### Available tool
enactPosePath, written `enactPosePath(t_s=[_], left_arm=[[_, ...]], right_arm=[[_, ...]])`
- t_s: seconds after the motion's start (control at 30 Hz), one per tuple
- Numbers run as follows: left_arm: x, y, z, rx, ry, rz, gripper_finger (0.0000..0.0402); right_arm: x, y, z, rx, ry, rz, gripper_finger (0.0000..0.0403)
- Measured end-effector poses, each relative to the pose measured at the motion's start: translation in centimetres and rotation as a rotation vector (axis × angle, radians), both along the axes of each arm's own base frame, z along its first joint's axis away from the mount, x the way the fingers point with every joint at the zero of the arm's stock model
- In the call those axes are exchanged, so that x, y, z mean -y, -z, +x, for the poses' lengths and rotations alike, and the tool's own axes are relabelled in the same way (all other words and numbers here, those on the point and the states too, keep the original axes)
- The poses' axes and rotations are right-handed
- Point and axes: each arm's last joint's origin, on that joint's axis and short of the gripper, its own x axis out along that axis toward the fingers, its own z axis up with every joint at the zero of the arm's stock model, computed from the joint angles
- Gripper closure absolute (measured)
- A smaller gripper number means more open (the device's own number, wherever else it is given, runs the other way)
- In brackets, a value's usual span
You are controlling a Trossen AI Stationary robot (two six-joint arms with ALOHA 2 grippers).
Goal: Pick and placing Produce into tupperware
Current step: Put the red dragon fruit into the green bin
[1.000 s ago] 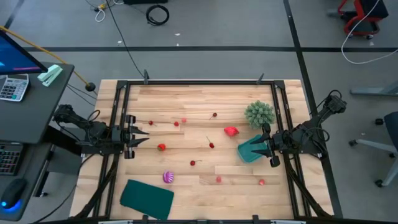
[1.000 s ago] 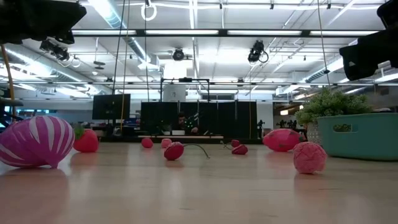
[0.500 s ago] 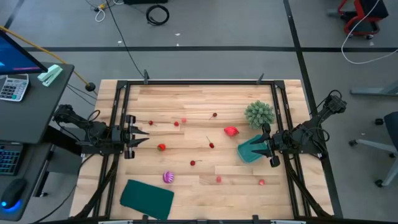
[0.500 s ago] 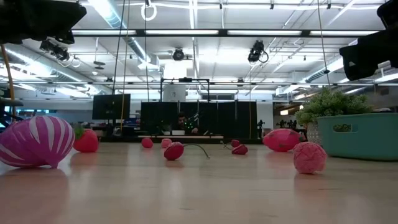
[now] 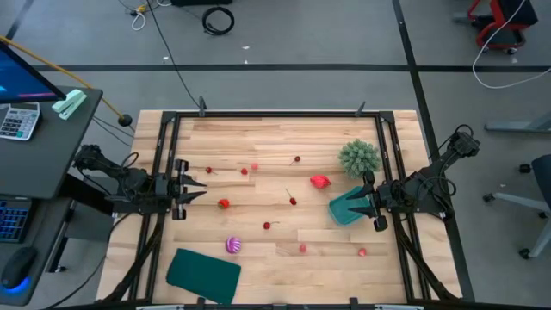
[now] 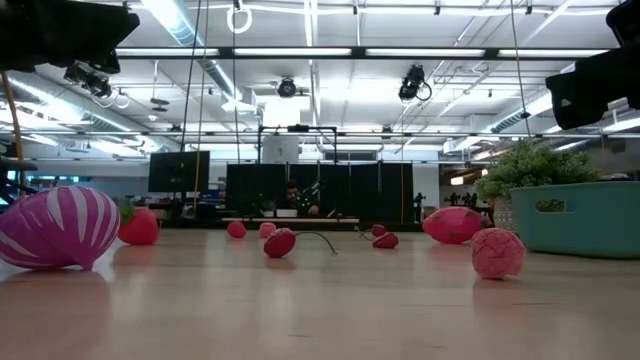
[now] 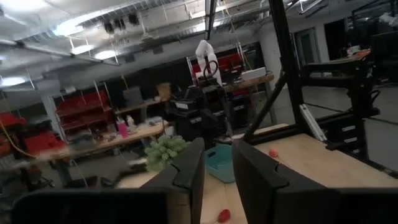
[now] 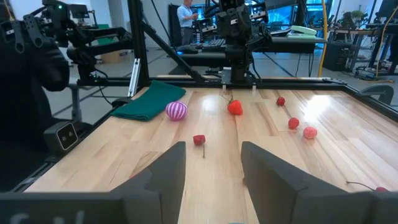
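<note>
In the high view the produce lies loose on the wooden table: a purple-and-pink striped ball, a red fruit, a pink-red fruit and several tiny red pieces such as one. The teal tupperware sits flat near the right edge, beside the green bushy clump. My left gripper hovers open at the left edge, well away from the produce. My right gripper hangs open over the tupperware's right side. The low view shows that arm raised above the tub.
A flat dark teal sheet lies at the near left corner, close to the striped ball. A black frame borders the table. Bare wood lies between the scattered pieces mid-table. A desk with a keyboard stands off the left side.
</note>
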Motion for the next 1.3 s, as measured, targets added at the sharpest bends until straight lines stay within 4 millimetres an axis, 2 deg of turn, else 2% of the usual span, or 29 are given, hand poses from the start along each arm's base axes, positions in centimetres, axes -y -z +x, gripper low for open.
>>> enactPosePath(t_s=[0.13,0.2,0.33,0.43,0.9,1.13,1.2,1.3], left_arm=[[0.0,0.3,0.1,-0.034,0.068,-0.291,0.0312],[0.1,0.6,0.1,-0.065,0.079,-0.351,0.0315],[0.1,1.6,0.3,-0.158,0.056,-0.276,0.0322],[0.1,1.7,0.3,-0.165,0.045,-0.210,0.0323],[-0.1,0.2,0.1,-0.022,0.009,-0.264,0.0325],[-0.3,-1.1,-0.2,0.033,-0.021,-0.154,0.0311],[-0.4,-2.1,-0.5,0.066,-0.020,-0.165,0.0311],[-0.4,-2.3,-0.5,0.060,-0.012,-0.195,0.0313]], right_arm=[[0.0,0.0,0.0,0.000,0.000,0.001,0.0238],[0.0,0.0,0.0,0.000,0.000,0.000,0.0238],[0.0,0.0,0.0,0.000,0.000,0.000,0.0238],[0.0,0.0,0.0,0.000,0.000,0.000,0.0238],[0.0,-0.1,0.0,0.000,0.002,0.037,0.0238],[0.0,-0.2,0.0,-0.002,-0.005,-0.086,0.0238],[0.0,-0.2,0.0,0.001,-0.006,-0.105,0.0238],[0.0,-0.4,0.0,0.017,-0.006,-0.119,0.0238]])
